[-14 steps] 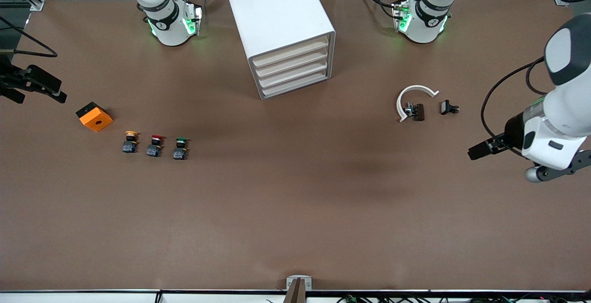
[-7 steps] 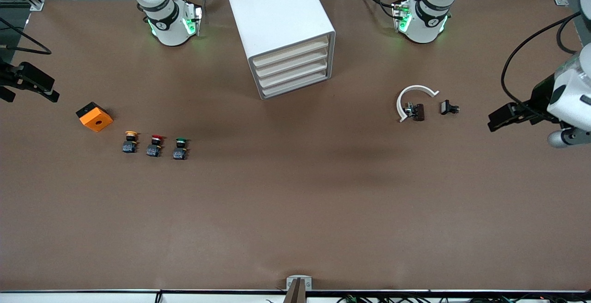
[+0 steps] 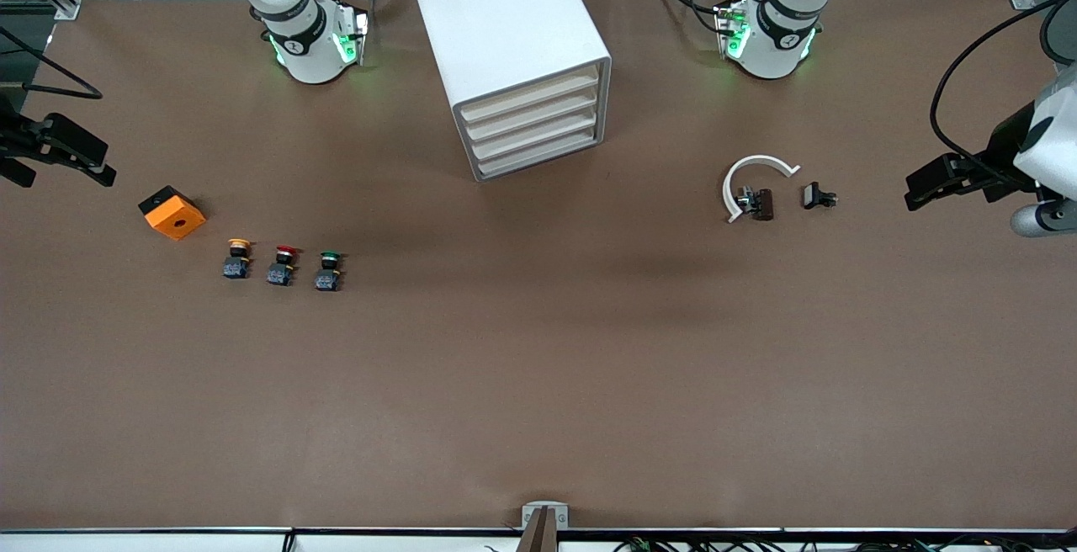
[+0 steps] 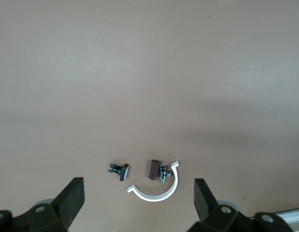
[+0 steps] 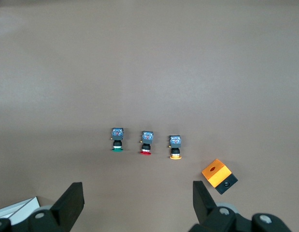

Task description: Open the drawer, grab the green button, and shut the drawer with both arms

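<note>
Brown matte paper covers the wide table (image 3: pixel 538 384) from edge to edge. Largest on it is the white box cabinet (image 3: pixel 505 22), standing between the two arm bases with its four cream-fronted drawers all pushed in; the drawer (image 3: pixel 528 98) at the top of the stack sits flush like the others.

Two glossy white arms with black joint rings reach out to opposite ends of the table. The left gripper (image 3: pixel 921 190), black and two-fingered, hangs over the left arm's end of the table with its fingers (image 4: pixel 72 198) spread wide apart and nothing between them. The right gripper (image 3: pixel 80 156) hangs over the right arm's end, its fingers (image 5: pixel 72 200) likewise wide apart and empty.

An orange square block with a round hole and a black side (image 3: pixel 172 212) lies near the right gripper. A white curved plastic half-ring (image 3: pixel 751 173) lies toward the left arm's end, with a small brown and metal clamp piece (image 3: pixel 757 203) touching it and a small black bolt-like part (image 3: pixel 818 195) just beside.

Three small push buttons stand in a row nearer the front camera than the orange block: a yellow-capped one (image 3: pixel 238 258), a red-capped one (image 3: pixel 282 265), and the green-capped button with a dark blue-black body (image 3: pixel 328 271), out on the open table, well apart from the cabinet.
</note>
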`<state>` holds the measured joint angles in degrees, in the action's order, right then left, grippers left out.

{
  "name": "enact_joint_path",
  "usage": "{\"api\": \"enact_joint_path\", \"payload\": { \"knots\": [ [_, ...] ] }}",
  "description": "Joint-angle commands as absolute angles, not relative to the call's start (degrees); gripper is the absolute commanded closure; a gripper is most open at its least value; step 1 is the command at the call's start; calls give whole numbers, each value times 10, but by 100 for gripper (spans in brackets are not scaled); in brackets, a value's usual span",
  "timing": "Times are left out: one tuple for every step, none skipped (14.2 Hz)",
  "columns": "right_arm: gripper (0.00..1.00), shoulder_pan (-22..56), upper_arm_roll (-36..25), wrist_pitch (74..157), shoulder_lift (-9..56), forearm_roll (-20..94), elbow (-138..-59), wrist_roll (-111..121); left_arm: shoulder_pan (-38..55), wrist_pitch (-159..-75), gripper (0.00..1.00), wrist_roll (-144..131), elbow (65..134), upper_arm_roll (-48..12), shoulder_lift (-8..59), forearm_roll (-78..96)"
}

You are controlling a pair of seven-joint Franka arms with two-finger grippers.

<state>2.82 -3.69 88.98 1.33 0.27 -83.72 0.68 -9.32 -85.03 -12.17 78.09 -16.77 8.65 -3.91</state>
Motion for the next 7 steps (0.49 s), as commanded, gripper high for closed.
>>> {"api": "enact_joint_path", "payload": {
  "knots": [
    [0, 33, -41, 877, 22, -4, -818, 11, -60, -851, 0, -107, 821, -132, 49, -45],
    [0, 33, -41, 877, 22, -4, -818, 11, -28, -851, 0, -102, 823, -98, 43, -45],
    [0, 33, -41, 878, 22, -4, -818, 11, -3, -851, 0, -92, 829, -69, 38, -44],
    [0, 34, -41, 878, 23, -4, -818, 11, 18, -851, 0, -80, 836, -40, 30, -32],
    [0, 35, -41, 878, 22, -4, -818, 11, 32, -851, 0, -71, 842, -17, 26, -23],
    [0, 35, -41, 877, 23, -4, -819, 10, 44, -853, 0, -64, 849, -2, 19, -20],
    [0, 36, -41, 878, 23, -4, -819, 11, 55, -853, 0, -61, 859, 9, 13, -20]
  ]
}}
